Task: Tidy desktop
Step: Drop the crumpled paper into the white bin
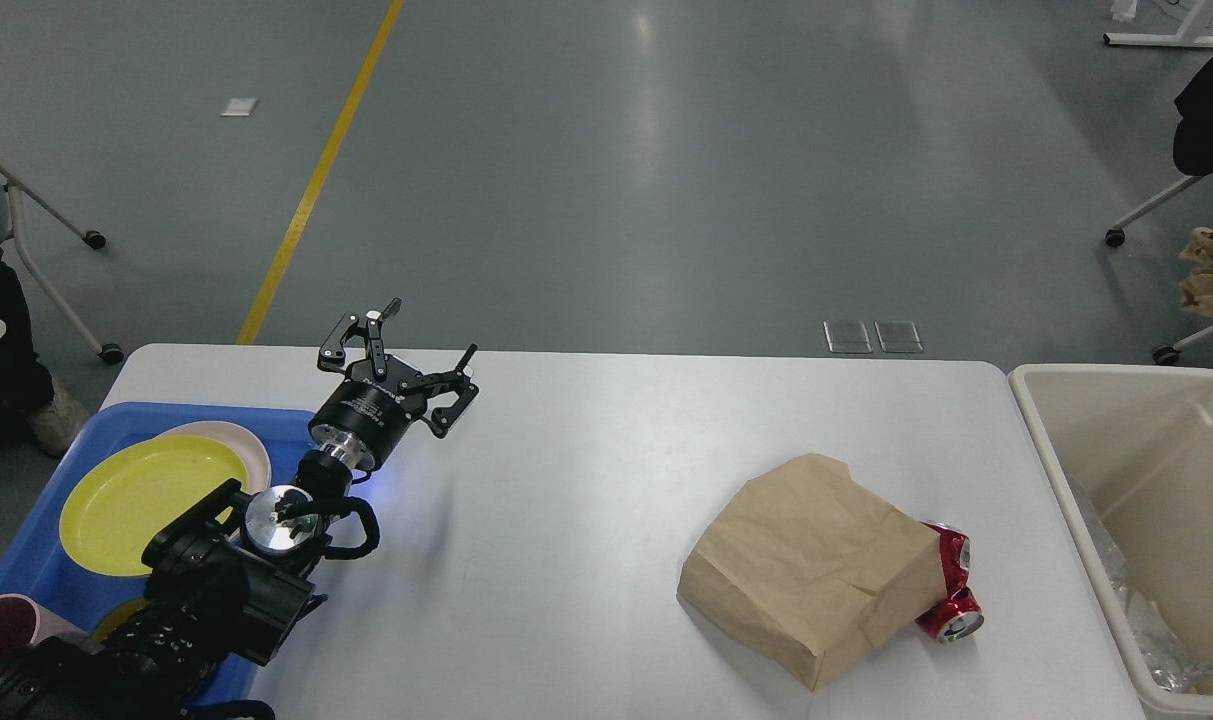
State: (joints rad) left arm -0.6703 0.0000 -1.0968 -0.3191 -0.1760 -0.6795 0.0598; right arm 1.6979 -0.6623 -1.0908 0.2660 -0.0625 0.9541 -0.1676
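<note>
Currently, you are looking at the surface (586, 480), the wide white top that spans the view from the blue tray (36, 560) at the near left to the beige bin (1041, 440) at the right edge. Two pieces of litter are lying on its near right part: a brown paper bag (806, 565), resting flat with its long axis running from near left to far right, and a crushed red can (951, 595), touching the bag's right end and partly tucked under it.

Your left tool (406, 350) is hovering over the far left part of the surface, just beside the tray, with its fingers spread wide and holding nothing. Your right tool is not showing anywhere in the view. A crumpled piece of brown paper (1211, 270) is showing at the far right edge, above the bin; what is holding it is out of view, so its support cannot be told.

Judging from this layout, the bag and can are lying well to the right of the left tool, near the bin, which makes the right arm the nearer one for the coming pick. The can is sitting between the bag and the bin, so it is probably the easier item to approach first from the right side. A yellow plate (146, 500) is resting in the tray.
</note>
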